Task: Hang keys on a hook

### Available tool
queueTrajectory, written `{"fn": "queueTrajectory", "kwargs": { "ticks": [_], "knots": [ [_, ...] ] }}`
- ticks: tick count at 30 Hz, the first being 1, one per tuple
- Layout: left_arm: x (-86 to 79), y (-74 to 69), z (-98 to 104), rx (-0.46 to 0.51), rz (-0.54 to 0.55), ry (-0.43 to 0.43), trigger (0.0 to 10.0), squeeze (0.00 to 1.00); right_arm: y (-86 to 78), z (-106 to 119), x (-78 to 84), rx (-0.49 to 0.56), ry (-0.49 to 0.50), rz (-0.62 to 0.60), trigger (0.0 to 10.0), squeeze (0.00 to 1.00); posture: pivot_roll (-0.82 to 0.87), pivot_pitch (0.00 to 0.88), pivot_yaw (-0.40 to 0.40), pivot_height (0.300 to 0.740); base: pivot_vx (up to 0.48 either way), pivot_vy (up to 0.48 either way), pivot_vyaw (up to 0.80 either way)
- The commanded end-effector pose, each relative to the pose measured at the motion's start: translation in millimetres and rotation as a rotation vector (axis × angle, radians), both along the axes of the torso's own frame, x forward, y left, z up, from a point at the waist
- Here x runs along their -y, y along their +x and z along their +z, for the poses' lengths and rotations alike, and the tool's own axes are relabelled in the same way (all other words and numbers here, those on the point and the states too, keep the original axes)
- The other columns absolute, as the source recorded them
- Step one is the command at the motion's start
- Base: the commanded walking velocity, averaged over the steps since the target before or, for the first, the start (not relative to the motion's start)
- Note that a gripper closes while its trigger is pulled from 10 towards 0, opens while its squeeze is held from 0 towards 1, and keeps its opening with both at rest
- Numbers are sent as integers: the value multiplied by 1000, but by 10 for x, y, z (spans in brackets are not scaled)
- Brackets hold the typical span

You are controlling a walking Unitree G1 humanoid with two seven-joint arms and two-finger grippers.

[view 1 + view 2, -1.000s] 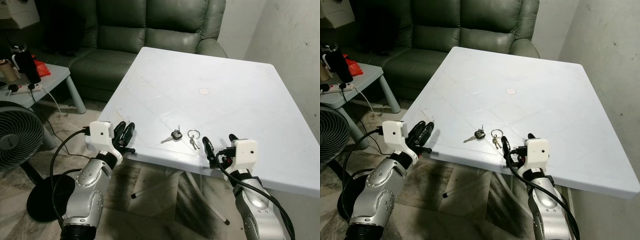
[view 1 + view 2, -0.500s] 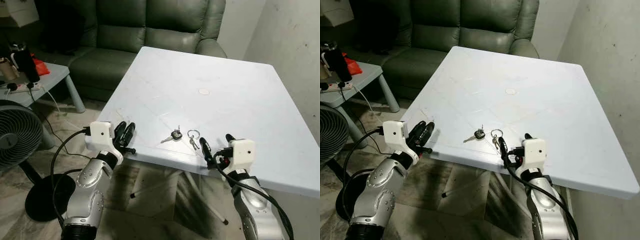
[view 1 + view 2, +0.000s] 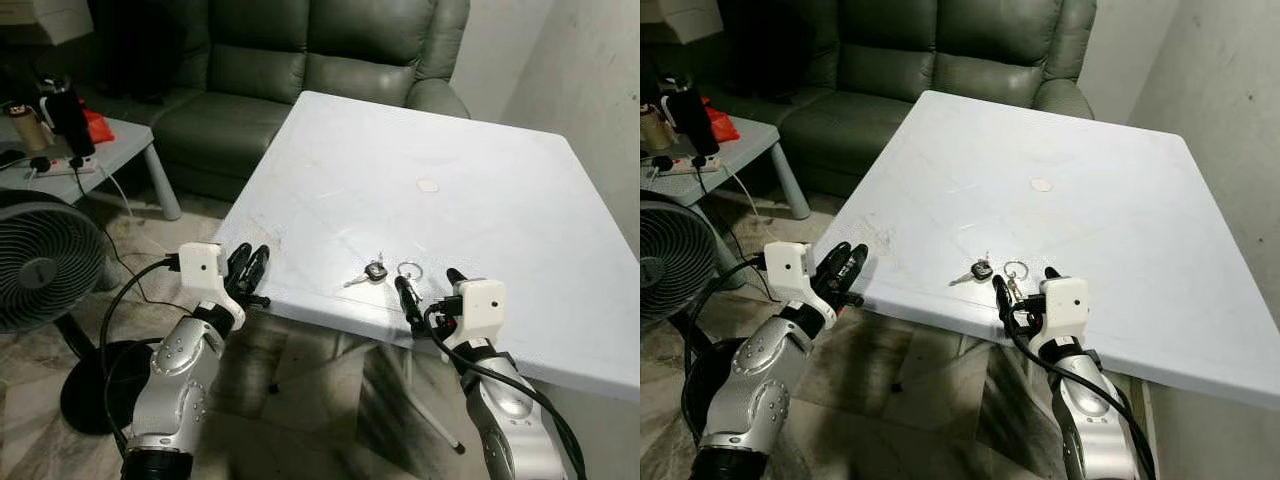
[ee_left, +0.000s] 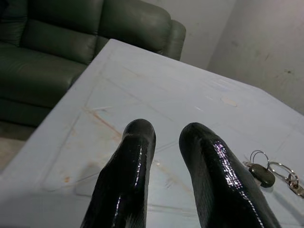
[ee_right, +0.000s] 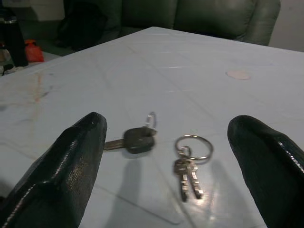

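Since the earlier frames the right claw point(image 3: 425, 292) has advanced along the counter's near edge toward the keys, its fingers now flanking the space just short of them; the head camera has also shifted, so the whole scene sits differently in frame.

Left to right: a grey round floor fan point(image 3: 40, 260) stands on the tiled floor beside a low pale side table point(image 3: 125, 145) carrying a dark bottle and a power strip. The left claw point(image 3: 248, 268) rests at the near-left corner of the white square plastic counter point(image 3: 480, 190), its two black fingers point(image 4: 133, 161) narrowly parted and holding nothing. A dark green leather sofa point(image 3: 330, 60) stands behind the counter.

The keys lie flat near the counter's front edge: a black-headed key point(image 5: 135, 138), its blade pointing toward the robot's left, and just beside it a silver ring with two small keys point(image 5: 190, 164) whose blades point back toward the robot. The right claw is spread wide and empty, one finger to each side of the bunch.

The bunch lies directly ahead of the right claw, well apart from the left; the right arm is judged the nearer. No hook can be made out.
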State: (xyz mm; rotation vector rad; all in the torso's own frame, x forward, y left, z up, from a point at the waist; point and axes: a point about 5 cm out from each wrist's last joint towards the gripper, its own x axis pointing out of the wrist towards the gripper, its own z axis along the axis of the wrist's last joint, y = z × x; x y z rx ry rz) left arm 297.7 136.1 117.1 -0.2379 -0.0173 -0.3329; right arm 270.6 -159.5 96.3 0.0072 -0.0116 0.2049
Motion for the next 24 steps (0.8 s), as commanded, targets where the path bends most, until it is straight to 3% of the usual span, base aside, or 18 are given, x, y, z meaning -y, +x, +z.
{"fn": "queueTrajectory", "kwargs": {
  "ticks": [1, 18, 24],
  "knots": [
    [22, 5, 16, 1, -11, 11, 10000, 0, 2, 18, 11, 7, -3, -2, 10000, 0, -59, 0, -54, 740, 0, 266, 0],
    [38, -6, 10, -3, -8, 8, 10000, 0, -17, 13, 19, 3, -4, 0, 10000, 0, -58, 0, -59, 740, 0, 455, 0],
    [28, 2, 9, -5, 13, 1, 10000, 0, -23, 13, 23, 1, -6, 0, 10000, 0, -60, 0, -61, 740, 0, 0, 0]
  ]
}}
